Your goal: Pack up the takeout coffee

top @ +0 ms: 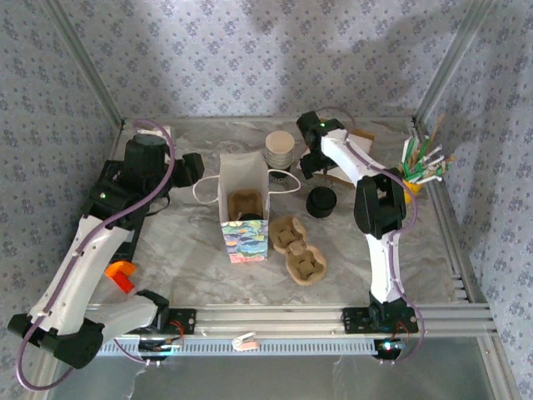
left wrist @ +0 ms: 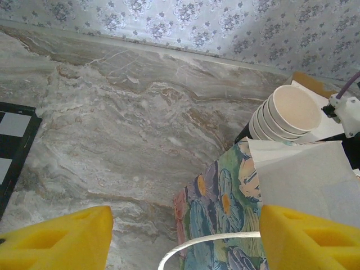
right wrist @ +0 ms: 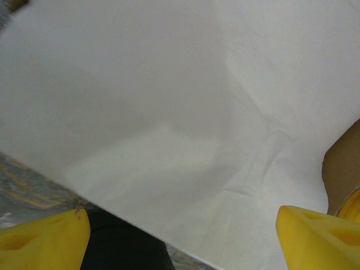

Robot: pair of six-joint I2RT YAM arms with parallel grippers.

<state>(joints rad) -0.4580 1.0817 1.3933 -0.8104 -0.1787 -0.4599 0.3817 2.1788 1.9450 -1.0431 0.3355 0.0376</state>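
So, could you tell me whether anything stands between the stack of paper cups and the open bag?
Nothing visible does. The cup stack stands just behind the paper bag, at its right corner; a cardboard carrier already sits inside.

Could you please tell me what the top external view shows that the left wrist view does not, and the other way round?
The top external view adds both arms, a cardboard cup carrier beside the bag, a black lid and a bundle of stirrers at the right edge. The left wrist view adds its own yellow fingers, spread wide apart, and a black-and-white panel at its left edge. Both share the printed paper bag, the stack of white cups behind it and the marble table.
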